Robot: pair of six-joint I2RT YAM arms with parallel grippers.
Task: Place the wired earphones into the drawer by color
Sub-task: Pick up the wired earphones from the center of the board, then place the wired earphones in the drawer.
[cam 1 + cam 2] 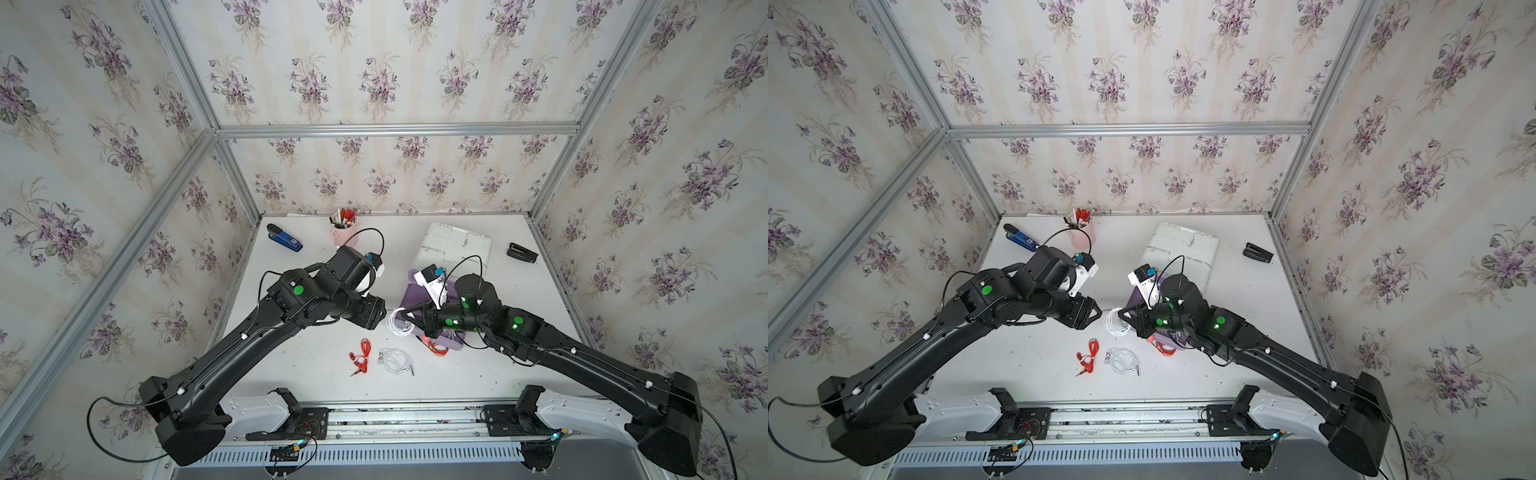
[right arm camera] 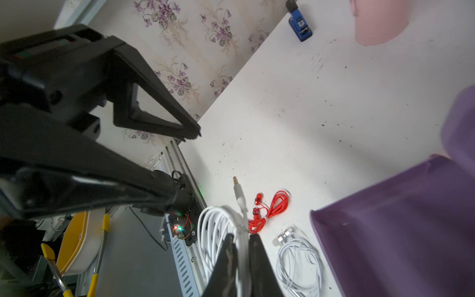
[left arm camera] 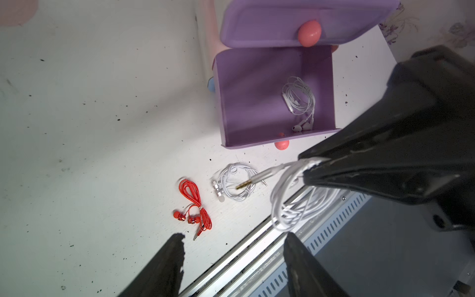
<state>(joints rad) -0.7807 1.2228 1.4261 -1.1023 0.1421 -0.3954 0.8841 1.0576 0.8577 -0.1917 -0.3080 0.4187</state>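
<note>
My right gripper (image 2: 243,237) is shut on a white earphones bundle (image 2: 218,231), which hangs above the table in front of the purple drawer (image 3: 223,102). My left gripper (image 3: 234,246) stands open just beside that bundle (image 3: 295,200), with nothing between its fingers. Inside the open drawer lies another white earphones set (image 3: 299,100). On the table lie red earphones (image 1: 362,357) and white earphones (image 1: 397,360). A second red set (image 1: 436,348) lies at the drawer's front, partly under my right arm. In both top views the two grippers meet near the hanging bundle (image 1: 1115,322).
A second purple drawer (image 3: 282,23) with a pink knob sits above the open one, in a white cabinet (image 1: 457,245). At the back stand a blue stapler (image 1: 284,239), a pink pen cup (image 1: 344,232) and a black object (image 1: 521,252). A metal rail (image 1: 407,419) edges the table's front.
</note>
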